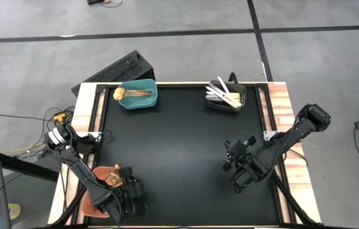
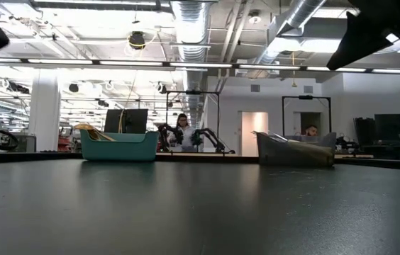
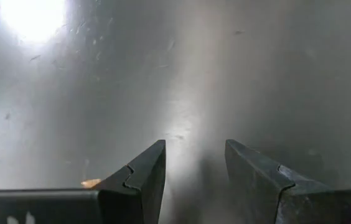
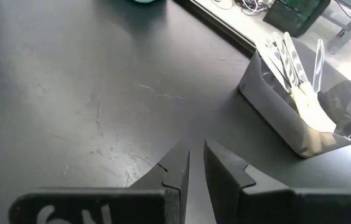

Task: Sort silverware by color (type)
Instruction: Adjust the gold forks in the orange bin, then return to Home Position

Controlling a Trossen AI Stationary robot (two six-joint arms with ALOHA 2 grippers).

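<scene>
Silverware all sat in bins; none lay loose on the black table [image 1: 179, 146]. Gold pieces [image 1: 136, 94] lay in the teal bin [image 1: 148, 102] at 11 o'clock on the table. Silver-white pieces [image 4: 290, 59] stood bunched and leaning in the dark bin [image 4: 275, 109] at 1 o'clock. The orange bin [image 1: 100, 191] at 7 o'clock was mostly hidden under the left arm; its contents could not be made out, beyond a small copper-coloured bit at its far edge.

Left gripper [image 3: 194, 180] was at 7 o'clock beside the orange bin, fingers moderately apart, nothing between them. Right gripper [image 4: 195, 171] hovered at 4 o'clock, fingers nearly together with a narrow gap, nothing held.

Handling judgement: pieces looked light, stiff and slim, with polished finishes likely to slip in a pinch. Flat on the table they would sit low, so a grasp across the handle near its middle seemed safest. Bunched pieces could snag neighbours when lifted.

Judged from this layout, sorting looked complete or nearly so.
</scene>
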